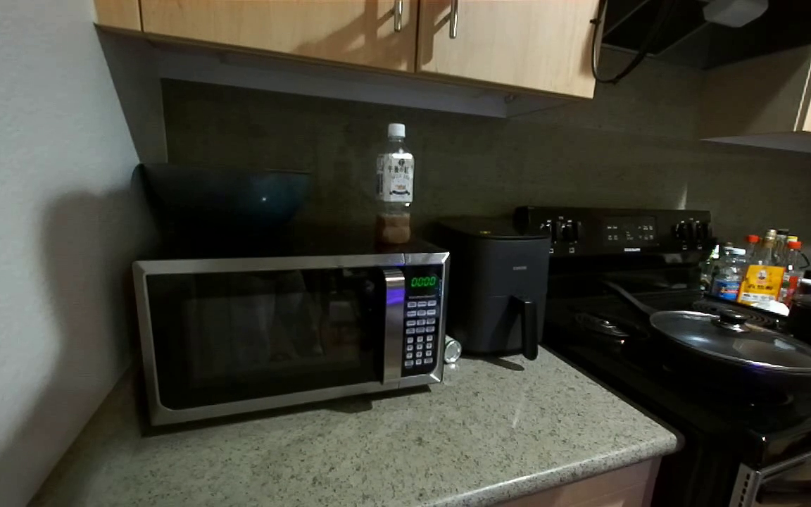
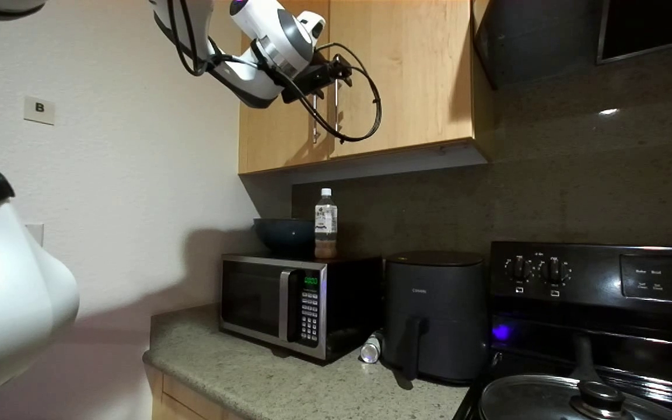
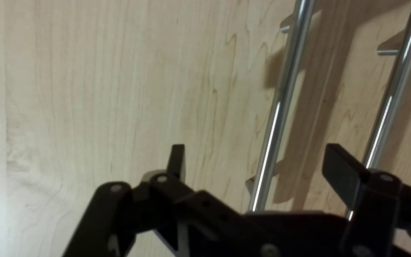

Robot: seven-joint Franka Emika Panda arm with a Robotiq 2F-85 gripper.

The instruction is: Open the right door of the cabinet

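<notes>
Both exterior views show the right door (image 2: 406, 70) closed on the cabinet (image 1: 349, 35), presumably light but rigid, best grasped by its smooth handle (image 1: 454, 19); in the wrist view, the gripper (image 3: 257, 159) stands wide, empty, one bar (image 3: 282, 100) visible between its fingers (image 3: 341, 175).

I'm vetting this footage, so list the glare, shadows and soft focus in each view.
Wrist view: bright streaks on the cabinet's silver bar handles, dark shadows beside them, the gripper dark and slightly soft; both exterior views: a broad shadow on the pale wall; in an exterior view, a purple glint on the stove.
</notes>
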